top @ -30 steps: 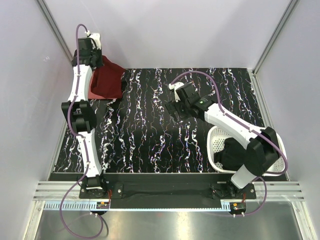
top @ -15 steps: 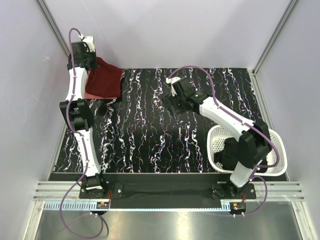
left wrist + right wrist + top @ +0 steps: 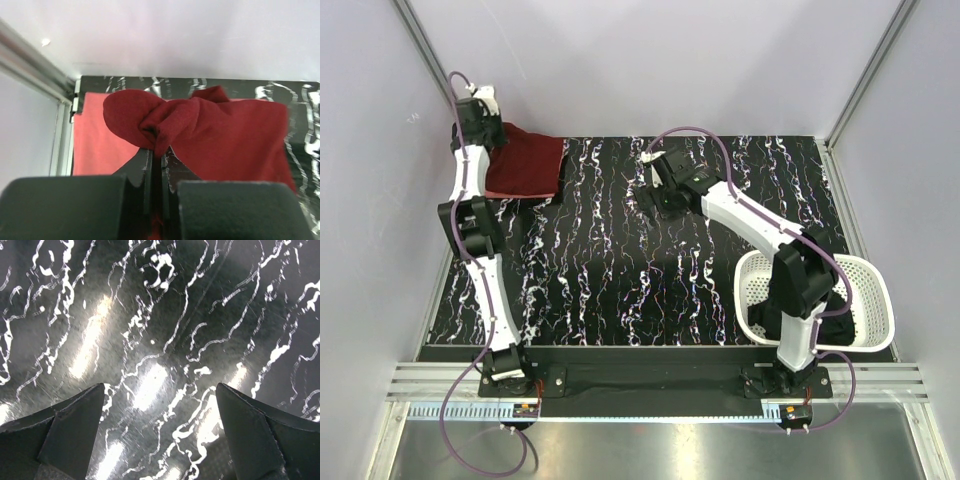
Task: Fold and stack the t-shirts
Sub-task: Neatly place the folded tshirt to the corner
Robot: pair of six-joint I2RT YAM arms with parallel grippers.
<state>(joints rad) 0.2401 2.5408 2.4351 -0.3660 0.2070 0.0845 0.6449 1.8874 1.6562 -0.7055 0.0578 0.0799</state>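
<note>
Left gripper [image 3: 156,157] pinches a dark maroon t-shirt [image 3: 525,165] at the far-left corner of the table [image 3: 620,280]; right gripper [image 3: 655,195] hangs open over bare tabletop.

Seen from above, the maroon shirt lies at about ten o'clock on the black marbled table. The left fingers are closed tight on a bunched fold at its far-left edge. The left wrist view shows a coral pink t-shirt [image 3: 100,145] lying flat beneath the maroon one. The right fingers are spread wide, holding nothing, just toward twelve o'clock from the table's middle. A white lattice basket [image 3: 880,300] sits at four o'clock, with a black t-shirt [image 3: 840,318] inside it.
</note>
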